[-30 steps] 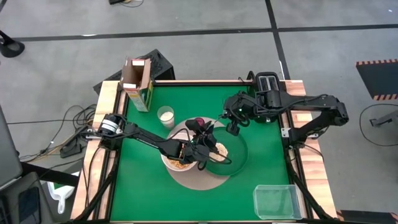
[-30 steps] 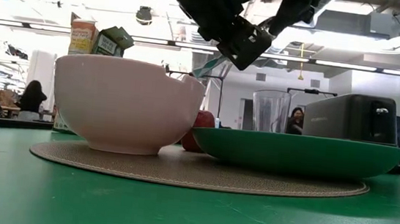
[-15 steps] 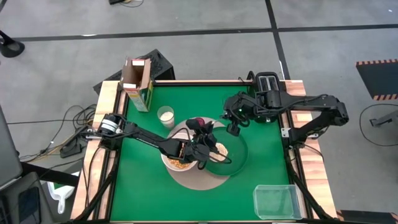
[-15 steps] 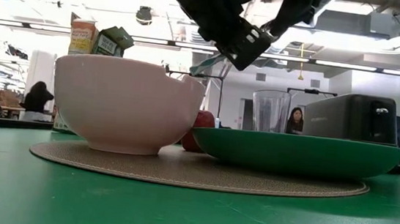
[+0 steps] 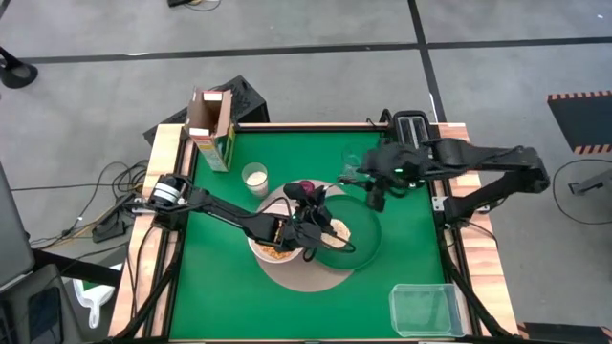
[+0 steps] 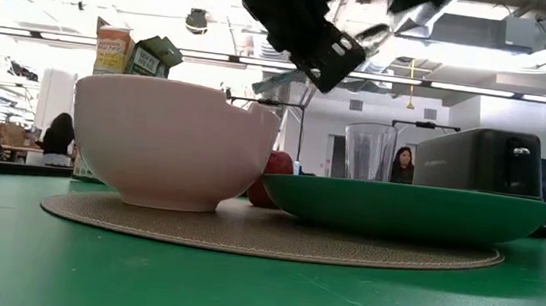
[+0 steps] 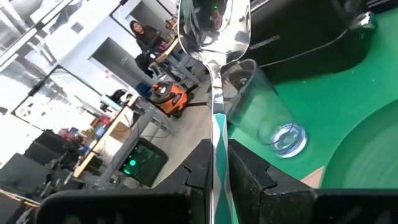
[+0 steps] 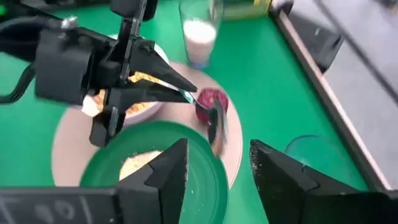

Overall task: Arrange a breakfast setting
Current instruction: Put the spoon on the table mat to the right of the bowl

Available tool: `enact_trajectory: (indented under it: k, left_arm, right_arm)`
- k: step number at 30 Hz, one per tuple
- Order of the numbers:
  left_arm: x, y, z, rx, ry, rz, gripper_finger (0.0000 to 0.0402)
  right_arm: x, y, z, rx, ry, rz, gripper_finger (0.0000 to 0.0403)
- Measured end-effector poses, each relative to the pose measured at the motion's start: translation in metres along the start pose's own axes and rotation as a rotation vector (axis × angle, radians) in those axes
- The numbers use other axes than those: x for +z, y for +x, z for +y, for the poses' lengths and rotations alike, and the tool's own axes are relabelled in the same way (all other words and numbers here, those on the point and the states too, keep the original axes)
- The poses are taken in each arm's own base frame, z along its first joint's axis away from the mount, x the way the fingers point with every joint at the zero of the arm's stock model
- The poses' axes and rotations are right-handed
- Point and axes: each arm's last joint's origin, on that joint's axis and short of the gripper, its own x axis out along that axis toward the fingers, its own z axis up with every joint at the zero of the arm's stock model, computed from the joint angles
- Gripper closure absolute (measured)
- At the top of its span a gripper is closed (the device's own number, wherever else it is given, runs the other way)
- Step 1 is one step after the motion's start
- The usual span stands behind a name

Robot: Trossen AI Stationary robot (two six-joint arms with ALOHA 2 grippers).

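A white bowl (image 5: 271, 247) with cereal and a dark-green plate (image 5: 356, 250) holding a bagel (image 5: 337, 229) rest on the round tan mat (image 5: 304, 275). A red fruit (image 8: 211, 99) lies on the mat's far edge. The cereal box (image 5: 211, 129) stands at the far left. My left gripper (image 5: 310, 223) hovers between bowl and plate, shut on a spoon (image 7: 214, 37). My right gripper (image 5: 375, 199) is open and empty above the plate's far right rim. My left gripper pinches the spoon's handle (image 7: 218, 140) between its two fingers. The spoon runs on along the fingers, and its bowl end (image 8: 217, 121) sticks out past the fingertips. The spoon is lifted clear, above the mat and near the red fruit.
A glass of milk (image 5: 254, 178) stands left of the mat. An empty clear glass (image 5: 355, 161) stands behind the plate. A black toaster (image 5: 411, 126) sits at the far right corner and a clear plastic tub (image 5: 424, 308) at the near right. People show in the room behind.
My right gripper has drawn back from the spoon, going up and toward the table's right edge. My left gripper has stayed over the mat with the spoon.
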Motion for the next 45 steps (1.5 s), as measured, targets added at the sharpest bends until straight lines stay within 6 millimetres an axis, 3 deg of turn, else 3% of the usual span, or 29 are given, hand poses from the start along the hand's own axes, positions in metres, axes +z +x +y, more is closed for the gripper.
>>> enact_trajectory:
  k: [4,8,13,21,28,35,45]
  left_arm:
    - [0.009,-0.012,0.02,-0.017,-0.061,-0.008,0.0379]
    - [0.01,-0.025,0.043,-0.061,-0.13,0.016,0.0378]
    - [0.003,-0.043,0.08,-0.181,-0.263,0.096,0.0378]
    - [-0.018,-0.07,0.123,-0.353,-0.436,0.32,0.0378]
    - [-0.042,-0.097,0.131,-0.407,-0.478,0.589,0.0377]
    - [-0.071,-0.124,0.126,-0.312,-0.573,0.786,0.0377]
    - [-0.108,-0.147,0.114,-0.152,-0.748,0.886,0.0376]
  right_arm:
    - [-0.008,-0.035,0.003,0.004,-0.018,-0.108,0.02]
    - [-0.023,-0.049,0.01,0.019,-0.043,-0.175,0.0204]
    - [-0.043,-0.044,0.021,0.065,-0.071,-0.222,0.021]
    - [-0.064,-0.017,0.043,0.133,-0.113,-0.264,0.0211]
    - [-0.064,-0.004,0.052,0.141,-0.179,-0.311,0.0211]
    - [-0.061,-0.004,0.053,0.139,-0.206,-0.333,0.0211]
    - [-0.061,-0.001,0.052,0.125,-0.232,-0.323,0.0211]
